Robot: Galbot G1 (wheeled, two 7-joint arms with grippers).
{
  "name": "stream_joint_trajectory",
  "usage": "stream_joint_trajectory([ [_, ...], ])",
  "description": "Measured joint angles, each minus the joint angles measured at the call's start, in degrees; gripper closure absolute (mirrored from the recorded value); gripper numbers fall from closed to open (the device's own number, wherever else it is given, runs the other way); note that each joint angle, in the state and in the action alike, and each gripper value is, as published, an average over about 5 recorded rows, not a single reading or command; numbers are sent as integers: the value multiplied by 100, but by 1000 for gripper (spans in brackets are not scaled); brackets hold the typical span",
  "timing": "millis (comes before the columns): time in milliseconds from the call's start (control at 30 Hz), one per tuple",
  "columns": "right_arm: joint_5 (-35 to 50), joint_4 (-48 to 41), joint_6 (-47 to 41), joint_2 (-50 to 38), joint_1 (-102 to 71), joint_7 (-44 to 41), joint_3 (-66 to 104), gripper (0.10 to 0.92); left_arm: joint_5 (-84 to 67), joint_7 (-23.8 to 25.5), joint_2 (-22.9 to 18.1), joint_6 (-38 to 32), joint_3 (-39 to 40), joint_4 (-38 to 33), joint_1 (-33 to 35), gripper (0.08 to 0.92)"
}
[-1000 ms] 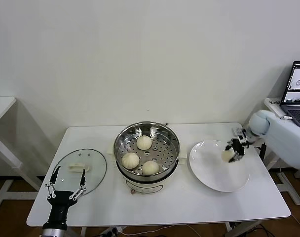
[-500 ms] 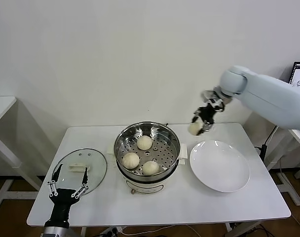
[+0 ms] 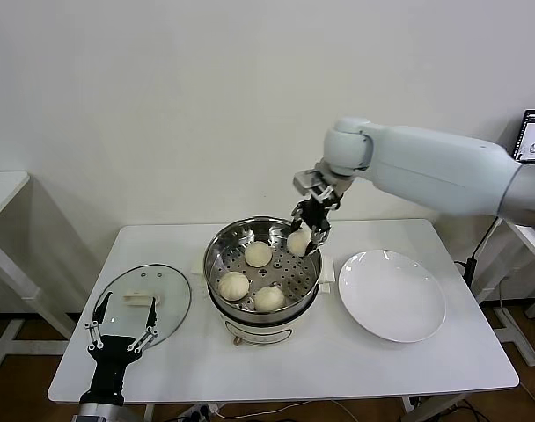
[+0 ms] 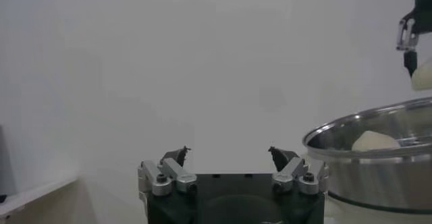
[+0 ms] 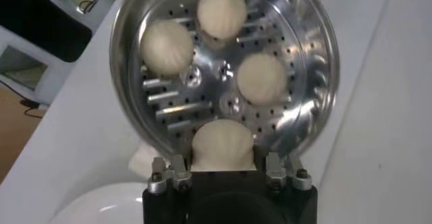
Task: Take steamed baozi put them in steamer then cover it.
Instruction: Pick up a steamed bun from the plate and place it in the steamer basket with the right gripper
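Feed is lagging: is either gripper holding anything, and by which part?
The right gripper pinches a baozi by its sides, over the steamer. The left gripper holds nothing.

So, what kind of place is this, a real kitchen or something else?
Probably a lab or test room, not a kitchen: a plain white folding table against a bare wall, a laptop at the side, and only a steamer, plate and lid laid out.

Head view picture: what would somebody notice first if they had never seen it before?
The big white arm reaching in from the right, its right end effector shut on a baozi just above the shiny steamer in the middle of the table. Three more buns already sit on its holey tray. Then the white plate right of the steamer, and the glass lid on the left by the open left end effector.
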Motion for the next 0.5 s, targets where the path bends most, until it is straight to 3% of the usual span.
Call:
stream_joint_trajectory([
  [500, -202, -198, -54, 550, -300, 48, -278, 371, -2, -11, 11, -8, -32, 5, 4, 177],
])
